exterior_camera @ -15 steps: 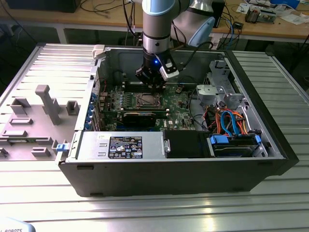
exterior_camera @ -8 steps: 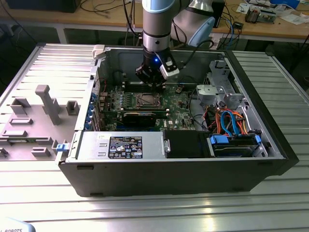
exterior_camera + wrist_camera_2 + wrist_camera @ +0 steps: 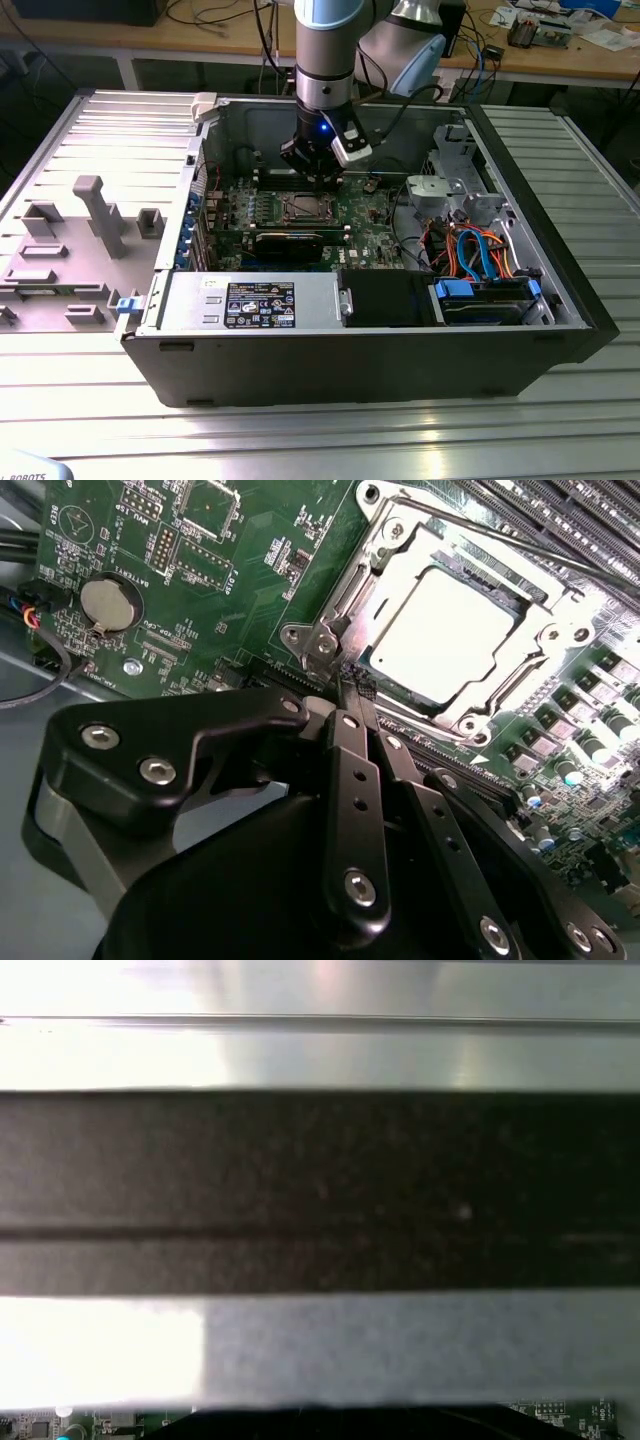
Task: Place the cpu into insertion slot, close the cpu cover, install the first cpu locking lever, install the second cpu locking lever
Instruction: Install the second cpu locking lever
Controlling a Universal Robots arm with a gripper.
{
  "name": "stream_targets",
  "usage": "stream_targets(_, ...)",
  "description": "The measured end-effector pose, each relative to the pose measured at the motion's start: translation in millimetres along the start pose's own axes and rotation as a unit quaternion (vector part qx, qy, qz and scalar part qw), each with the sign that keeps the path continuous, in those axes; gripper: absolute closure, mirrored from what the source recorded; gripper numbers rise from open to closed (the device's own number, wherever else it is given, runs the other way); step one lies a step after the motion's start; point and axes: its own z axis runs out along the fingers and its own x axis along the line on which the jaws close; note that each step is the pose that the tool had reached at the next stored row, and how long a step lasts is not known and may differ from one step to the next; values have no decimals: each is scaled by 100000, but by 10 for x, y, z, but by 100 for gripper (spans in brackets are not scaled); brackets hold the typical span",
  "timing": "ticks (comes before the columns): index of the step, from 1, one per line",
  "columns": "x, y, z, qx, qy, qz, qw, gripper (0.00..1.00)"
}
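One computer case (image 3: 350,350) is lying open on the metal table (image 3: 300,440), and one green motherboard (image 3: 370,235) is sitting inside it. One robot arm (image 3: 325,50) is reaching in, carrying one gripper (image 3: 322,178). One processor socket (image 3: 303,208) is showing on the board; in the second wrist view one chip (image 3: 455,630) is sitting in it under one silver cover frame (image 3: 385,555). One round coin battery (image 3: 108,602) is showing there. One grey plastic panel (image 3: 75,250) is lying beside the case.
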Motion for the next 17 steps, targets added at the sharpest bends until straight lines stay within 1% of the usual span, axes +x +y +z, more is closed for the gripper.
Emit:
stream_targets(8,0,-3,0,4,0,-4,100000,89)
stream_targets(10,0,-16,-1,5,2,-6,100000,89)
stream_targets(13,0,-46,-2,-1,-2,1,100000,89)
stream_targets(15,-1,-91,-5,1,-1,-1,100000,89)
stream_targets(17,-1,-120,-6,1,1,0,100000,89)
